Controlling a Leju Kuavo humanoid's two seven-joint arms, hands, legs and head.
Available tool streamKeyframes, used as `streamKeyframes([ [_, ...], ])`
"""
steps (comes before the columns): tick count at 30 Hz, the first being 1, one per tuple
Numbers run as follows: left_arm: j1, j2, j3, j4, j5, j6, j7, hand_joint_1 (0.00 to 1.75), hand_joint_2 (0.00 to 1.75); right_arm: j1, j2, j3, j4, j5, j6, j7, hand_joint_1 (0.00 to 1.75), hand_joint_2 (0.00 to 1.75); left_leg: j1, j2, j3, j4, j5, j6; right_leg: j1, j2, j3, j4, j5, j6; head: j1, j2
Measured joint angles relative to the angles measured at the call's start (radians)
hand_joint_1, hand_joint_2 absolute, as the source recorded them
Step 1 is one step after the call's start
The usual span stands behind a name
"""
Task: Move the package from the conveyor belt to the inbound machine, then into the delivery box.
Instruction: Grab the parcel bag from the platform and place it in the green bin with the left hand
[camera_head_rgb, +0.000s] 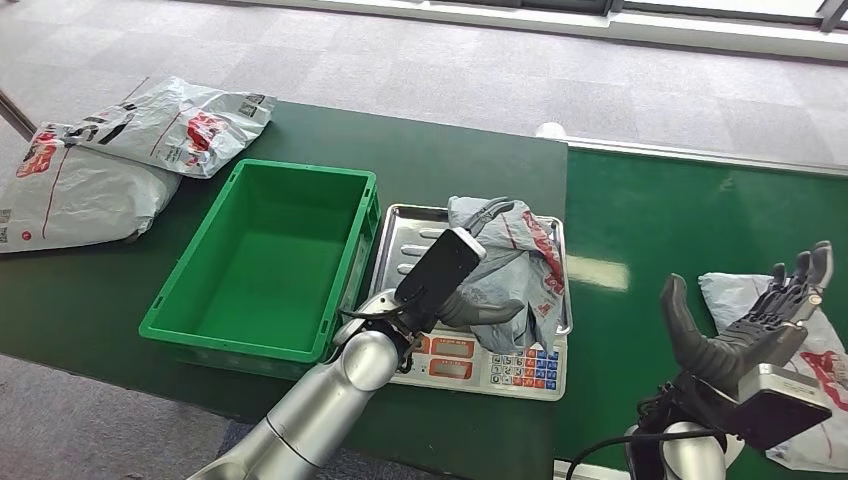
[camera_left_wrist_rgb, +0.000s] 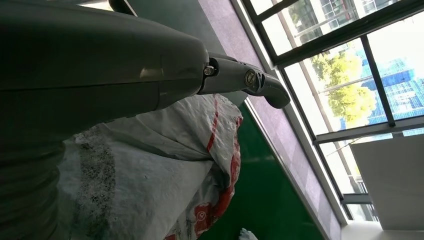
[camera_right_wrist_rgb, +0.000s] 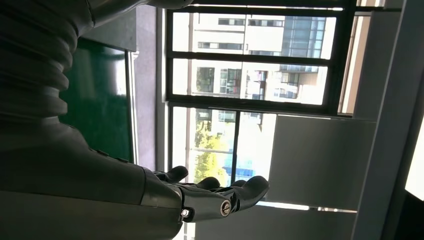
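Note:
A crumpled grey package with red print (camera_head_rgb: 520, 265) lies on the steel tray (camera_head_rgb: 400, 235) of the weighing machine (camera_head_rgb: 490, 368). My left hand (camera_head_rgb: 450, 280) grips it, fingers curled over its far top and thumb against its near side. In the left wrist view the package (camera_left_wrist_rgb: 165, 165) bulges right under the palm (camera_left_wrist_rgb: 100, 55), and the fingers reach out past it. My right hand (camera_head_rgb: 750, 330) is raised over the green conveyor belt (camera_head_rgb: 650, 230), fingers spread and holding nothing. The right wrist view also shows that hand (camera_right_wrist_rgb: 100, 175) empty.
An empty green crate (camera_head_rgb: 260, 260) stands just left of the weighing machine. Two more grey packages (camera_head_rgb: 190, 125) (camera_head_rgb: 70, 190) lie at the table's far left. Another package (camera_head_rgb: 800, 350) rests on the belt beneath my right hand.

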Motion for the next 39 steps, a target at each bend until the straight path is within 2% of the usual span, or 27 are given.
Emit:
streamKeyframes([
  [3, -0.006, 0.0, -0.014, 0.009, -0.001, 0.016, 0.015, 0.0, 1.75, 0.001, 0.003, 0.0, -0.004, 0.003, 0.001, -0.001, 0.0, 1.75, 0.0, 0.0, 0.0, 0.0, 0.0, 0.0, 0.0, 0.0, 0.0, 0.0, 0.0, 0.0, 0.0, 0.0],
  [8, -0.024, -0.001, -0.084, 0.037, 0.034, 0.065, 0.04, 0.0, 1.75, 0.004, 0.015, 0.0, -0.017, 0.016, 0.005, -0.006, 0.0, 1.75, 0.0, 0.0, 0.0, 0.0, 0.0, 0.0, 0.0, 0.0, 0.0, 0.0, 0.0, 0.0, 0.0, 0.0],
  [14, -0.037, -0.001, -0.126, 0.062, 0.049, 0.075, 0.045, 0.0, 1.75, 0.005, 0.023, 0.0, -0.022, 0.019, 0.006, -0.006, 0.0, 1.75, 0.0, 0.0, 0.0, 0.0, 0.0, 0.0, 0.0, 0.0, 0.0, 0.0, 0.0, 0.0, 0.0, 0.0],
  [19, -0.059, -0.001, -0.201, 0.106, 0.082, 0.101, 0.104, 0.03, 1.75, 0.005, 0.03, -0.006, -0.025, 0.021, 0.024, -0.004, 0.0, 1.75, 0.0, 0.0, 0.0, 0.0, 0.0, 0.0, 0.0, 0.0, 0.0, 0.0, 0.0, 0.0, 0.0, 0.0],
  [20, -0.065, -0.001, -0.227, 0.121, 0.094, 0.112, 0.12, 0.41, 1.75, 0.005, 0.032, -0.007, -0.026, 0.021, 0.029, -0.005, 0.0, 1.75, 0.0, 0.0, 0.0, 0.0, 0.0, 0.0, 0.0, 0.0, 0.0, 0.0, 0.0, 0.0, 0.0, 0.0],
  [23, -0.088, -0.001, -0.321, 0.175, 0.119, 0.134, 0.171, 1.68, 1.75, 0.004, 0.034, -0.008, -0.027, 0.02, 0.044, -0.011, 0.0, 1.75, 0.0, 0.0, 0.0, 0.0, 0.0, 0.0, 0.0, 0.0, 0.0, 0.0, 0.0, 0.0, 0.0, 0.0],
  [24, -0.095, -0.001, -0.352, 0.194, 0.12, 0.14, 0.19, 1.75, 1.75, 0.003, 0.035, -0.008, -0.027, 0.02, 0.049, -0.013, 0.0, 1.75, 0.0, 0.0, 0.0, 0.0, 0.0, 0.0, 0.0, 0.0, 0.0, 0.0, 0.0, 0.0, 0.0, 0.0],
  [27, -0.119, -0.001, -0.443, 0.25, 0.082, 0.164, 0.257, 1.75, 1.75, -0.006, 0.039, -0.008, -0.027, 0.019, 0.069, -0.014, 0.0, 1.75, 0.0, 0.0, 0.0, 0.0, 0.0, 0.0, 0.0, 0.0, 0.0, 0.0, 0.0, 0.0, 0.0, 0.0],
  [32, -0.174, -0.001, -0.575, 0.346, -0.071, 0.187, 0.385, 1.75, 1.75, -0.03, 0.053, -0.008, -0.027, 0.031, 0.108, -0.002, 0.0, 1.75, 0.0, 0.0, 0.002, 0.0, 0.0, 0.0, 0.0, 0.0, 0.002, 0.0, 0.0, 0.0, 0.0, 0.0],
  [39, -0.221, -0.001, -0.611, 0.42, -0.115, 0.183, 0.4, 1.75, 1.75, -0.036, 0.065, -0.008, -0.027, 0.039, 0.134, 0.004, 0.0, 1.75, 0.0, 0.0, 0.005, -0.001, 0.0, 0.0, 0.0, 0.0, 0.005, 0.0, 0.0, 0.0, 0.0, 0.0],
])
